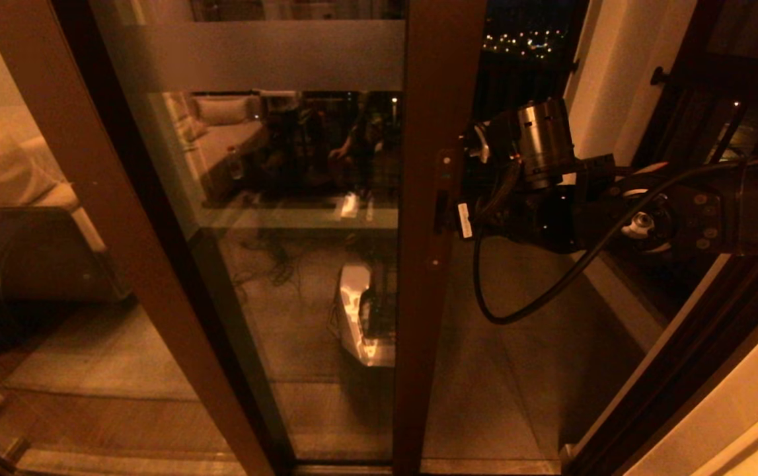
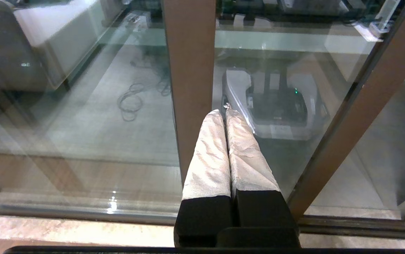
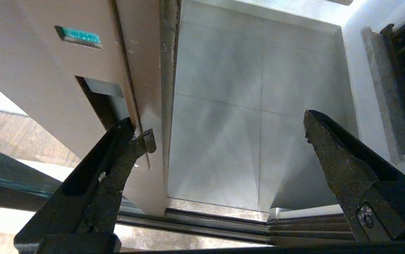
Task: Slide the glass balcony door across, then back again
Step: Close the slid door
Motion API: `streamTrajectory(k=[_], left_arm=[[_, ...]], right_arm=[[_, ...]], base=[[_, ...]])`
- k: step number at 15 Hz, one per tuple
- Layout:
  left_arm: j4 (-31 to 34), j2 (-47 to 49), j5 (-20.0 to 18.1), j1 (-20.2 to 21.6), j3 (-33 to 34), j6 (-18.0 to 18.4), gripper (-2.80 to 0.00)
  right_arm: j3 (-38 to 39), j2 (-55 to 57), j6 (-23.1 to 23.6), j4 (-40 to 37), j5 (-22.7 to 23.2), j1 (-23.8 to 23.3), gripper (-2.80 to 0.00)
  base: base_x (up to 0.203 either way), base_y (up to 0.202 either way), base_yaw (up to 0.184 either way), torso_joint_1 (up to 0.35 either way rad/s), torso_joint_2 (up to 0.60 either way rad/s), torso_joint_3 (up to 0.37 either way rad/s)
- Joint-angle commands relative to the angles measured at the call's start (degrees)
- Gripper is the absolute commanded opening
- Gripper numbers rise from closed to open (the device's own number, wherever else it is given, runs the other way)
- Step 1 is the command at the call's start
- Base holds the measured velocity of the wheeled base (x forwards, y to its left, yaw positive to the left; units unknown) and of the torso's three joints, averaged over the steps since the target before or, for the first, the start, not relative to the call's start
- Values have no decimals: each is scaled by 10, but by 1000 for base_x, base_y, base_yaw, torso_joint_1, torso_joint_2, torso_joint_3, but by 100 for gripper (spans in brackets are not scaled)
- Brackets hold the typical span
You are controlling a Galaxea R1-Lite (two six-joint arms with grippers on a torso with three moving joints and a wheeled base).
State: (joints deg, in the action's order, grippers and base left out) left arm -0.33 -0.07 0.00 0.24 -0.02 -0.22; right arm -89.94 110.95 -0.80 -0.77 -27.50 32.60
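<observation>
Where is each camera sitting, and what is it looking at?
Head: up high, looking down at the glass door; right arm reaching to its frame.
Left wrist: low, facing the glass door; left gripper, fingers shut.
Right wrist: beside the door's handle slot; right gripper, fingers open.
All share the door.

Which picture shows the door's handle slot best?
The right wrist view: the recessed handle sits close up, with one finger of the open right gripper at it. The head view shows it small. The left wrist view misses it.
</observation>
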Motion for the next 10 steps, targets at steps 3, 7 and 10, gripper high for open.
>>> streamTrajectory(k=[3,7,10], left_arm=[[0,1,0,0,0,0,-280],[0,1,0,0,0,0,-280],[0,1,0,0,-1,0,-280]], right_arm=[[5,-6,1,0,-3,-8,0],[6,-8,1,0,-3,-11,0],[7,-11,2,-1,-3,-17,0]], base=[[0,0,0,0,0,0],[0,0,0,0,0,0],[0,0,0,0,0,0]])
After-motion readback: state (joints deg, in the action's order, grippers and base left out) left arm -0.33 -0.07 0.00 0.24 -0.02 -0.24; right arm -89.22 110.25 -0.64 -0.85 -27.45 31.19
